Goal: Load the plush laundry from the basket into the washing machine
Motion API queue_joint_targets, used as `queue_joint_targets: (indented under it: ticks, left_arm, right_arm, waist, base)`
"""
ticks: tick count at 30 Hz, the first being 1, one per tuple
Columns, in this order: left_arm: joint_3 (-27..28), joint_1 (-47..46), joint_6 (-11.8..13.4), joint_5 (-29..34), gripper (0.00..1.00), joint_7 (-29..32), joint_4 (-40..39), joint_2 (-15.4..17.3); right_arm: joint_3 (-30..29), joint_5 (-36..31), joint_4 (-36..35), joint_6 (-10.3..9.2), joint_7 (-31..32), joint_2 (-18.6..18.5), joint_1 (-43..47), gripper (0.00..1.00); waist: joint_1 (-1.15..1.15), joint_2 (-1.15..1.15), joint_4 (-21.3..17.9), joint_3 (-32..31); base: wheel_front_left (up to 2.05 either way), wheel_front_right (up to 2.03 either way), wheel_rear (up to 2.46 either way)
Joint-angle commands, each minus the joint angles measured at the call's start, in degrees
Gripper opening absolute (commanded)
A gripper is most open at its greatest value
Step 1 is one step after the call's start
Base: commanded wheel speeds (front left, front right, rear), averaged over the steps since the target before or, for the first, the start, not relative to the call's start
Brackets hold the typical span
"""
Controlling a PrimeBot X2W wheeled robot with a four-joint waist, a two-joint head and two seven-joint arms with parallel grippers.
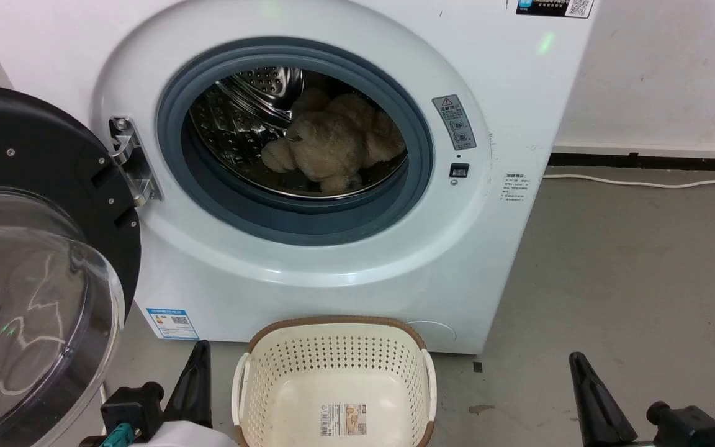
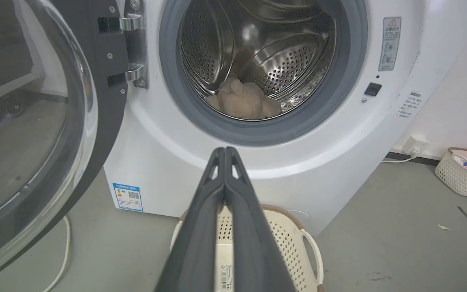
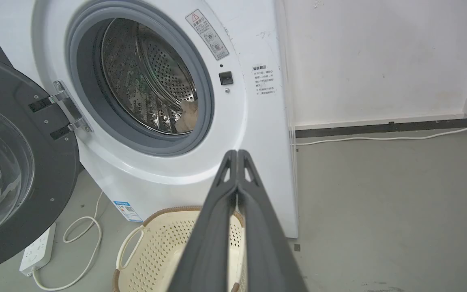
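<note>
The plush laundry (image 1: pixel 332 146) lies inside the washing machine (image 1: pixel 519 112). It is heaped on the bottom of the shiny steel drum (image 1: pixel 239 118), behind the grey door seal (image 1: pixel 295 220) and not draped over it. The door (image 1: pixel 41 186) hangs wide open to the left on its hinge (image 1: pixel 131 158), with its clear dome bulging out into the room.

On the grey floor (image 1: pixel 630 279), close to the foot of the machine and straight below the opening, stands the basket (image 1: pixel 332 324). Its bare bottom shows the paper label (image 1: pixel 343 419).

The left fingers (image 2: pixel 201 227) are pressed together at the tips, with no cloth between them. They sit low, just beside the basket's left handle, and point at the machine's front under the opening. The right fingers (image 3: pixel 213 231) are together in the same way. They are low over the floor to the right of the basket, apart from it, and aim toward the machine's right front edge.

A white cable (image 1: pixel 643 183) runs along the floor by the wall, right of the machine. A white power strip (image 3: pixel 37 251) lies on the floor below the open door. Further right along the wall sits a second small basket (image 2: pixel 462 174) with something coloured in it.
</note>
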Motion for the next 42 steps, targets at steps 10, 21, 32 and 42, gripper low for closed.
queue_joint_targets:
  ticks: [10, 21, 32, 42]
  left_arm:
    - [1.35, -0.25, -0.72, 2.68, 0.0, 1.15, -1.02, -1.02]
    - [2.39, -0.37, -1.27, 4.72, 0.0, 2.16, -1.62, -1.83]
    - [3.53, -0.5, -1.87, 6.96, 0.0, 3.27, -2.29, -2.72]
    - [4.56, -0.63, -2.42, 8.99, 0.0, 4.27, -2.89, -3.52]
  right_arm:
    - [-0.37, -1.74, -0.71, 0.01, 1.43, -0.01, -1.12, 0.0]
    - [-0.63, -3.03, -1.11, 0.01, 2.61, -0.01, -1.69, 0.0]
    - [-0.91, -4.44, -1.55, 0.02, 3.9, -0.01, -2.31, 0.0]
    - [-1.16, -5.72, -1.95, 0.02, 5.08, -0.02, -2.88, 0.0]
  waist:
    - [0.0, 0.0, 0.04, 0.15]
    - [0.0, 0.0, 0.07, 0.29]
    - [0.0, 0.0, 0.11, 0.44]
    - [0.0, 0.0, 0.15, 0.58]
  base:
    - [0.0, 0.0, 0.0]
    - [0.0, 0.0, 0.0]
    - [0.0, 0.0, 0.0]
    - [0.0, 0.0, 0.0]
